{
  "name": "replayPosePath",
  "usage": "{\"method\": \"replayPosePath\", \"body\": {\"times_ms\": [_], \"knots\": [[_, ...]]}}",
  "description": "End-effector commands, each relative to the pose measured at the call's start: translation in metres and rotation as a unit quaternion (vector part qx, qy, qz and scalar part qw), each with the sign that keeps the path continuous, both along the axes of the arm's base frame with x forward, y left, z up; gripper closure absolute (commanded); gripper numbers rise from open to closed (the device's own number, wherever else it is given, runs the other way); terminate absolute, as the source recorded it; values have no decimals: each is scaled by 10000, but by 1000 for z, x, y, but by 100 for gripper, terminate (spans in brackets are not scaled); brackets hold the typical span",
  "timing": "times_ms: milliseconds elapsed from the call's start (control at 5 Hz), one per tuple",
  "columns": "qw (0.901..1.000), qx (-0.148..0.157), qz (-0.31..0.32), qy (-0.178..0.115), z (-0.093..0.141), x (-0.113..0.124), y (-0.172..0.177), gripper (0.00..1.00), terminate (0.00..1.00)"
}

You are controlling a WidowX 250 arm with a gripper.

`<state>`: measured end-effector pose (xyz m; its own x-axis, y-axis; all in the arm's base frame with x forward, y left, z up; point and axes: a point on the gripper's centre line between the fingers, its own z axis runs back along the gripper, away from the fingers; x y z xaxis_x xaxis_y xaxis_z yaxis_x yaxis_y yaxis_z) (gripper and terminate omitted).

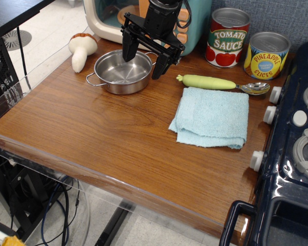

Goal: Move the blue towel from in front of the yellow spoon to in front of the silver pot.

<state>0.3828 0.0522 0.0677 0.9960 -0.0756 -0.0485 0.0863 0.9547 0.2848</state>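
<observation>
Folded light blue terry towel (211, 117), layered edges, lies flat on the glossy wooden counter (102, 138), touching or just short of the yellow spoon (223, 83) behind it: matte plastic handle, polished metal bowl. Farther left, shallow round steel pot (121, 72) with loop handles. Above it, black gripper (145, 57), jaws apart, empty.

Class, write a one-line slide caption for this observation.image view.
Open gripper above the silver pot; blue towel lies before the yellow spoon.
</observation>
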Motion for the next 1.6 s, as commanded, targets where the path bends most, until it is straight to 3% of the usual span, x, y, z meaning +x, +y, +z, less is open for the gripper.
{"method": "replayPosePath", "body": {"times_ms": [0, 400, 800, 1200, 1400], "knots": [[10000, 0, 0, 0, 0, 0, 0, 0, 0], [9996, -227, -131, -145, 17, -5, -23, 0, 0], [9940, -633, -702, -554, 37, -7, -65, 0, 0], [9854, -752, -1322, -767, 12, 5, -108, 0, 0], [9799, -965, -1424, -1007, 1, 4, -116, 0, 0]]}}
